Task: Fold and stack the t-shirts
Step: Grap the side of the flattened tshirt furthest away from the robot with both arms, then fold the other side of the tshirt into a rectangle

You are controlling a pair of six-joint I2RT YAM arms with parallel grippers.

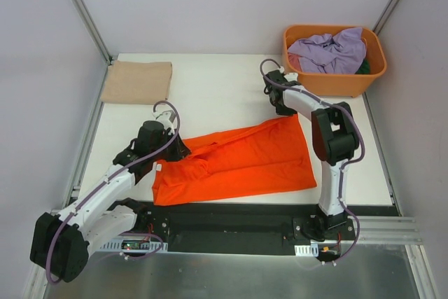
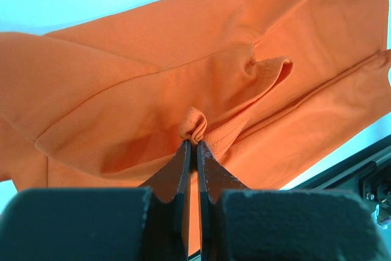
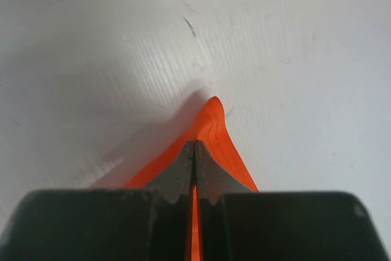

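Observation:
The bright orange t-shirt (image 1: 238, 159) lies spread across the middle of the table. My left gripper (image 1: 176, 147) is shut on a bunched pinch of its left side; in the left wrist view the pinch (image 2: 195, 128) pokes out above the closed fingertips (image 2: 194, 145). My right gripper (image 1: 285, 110) is shut on the shirt's far right corner, which stands up as an orange point (image 3: 212, 120) past the closed fingertips (image 3: 194, 145). A tan beige t-shirt (image 1: 137, 81) lies folded at the far left. A lavender t-shirt (image 1: 329, 52) lies in the basket with a dark green one (image 1: 364, 68) beneath it.
The rigid orange plastic basket (image 1: 334, 83) stands at the far right corner of the white table (image 1: 210, 89). A black rail (image 1: 231, 216) runs along the near edge by the arm bases. Grey walls enclose the sides and back.

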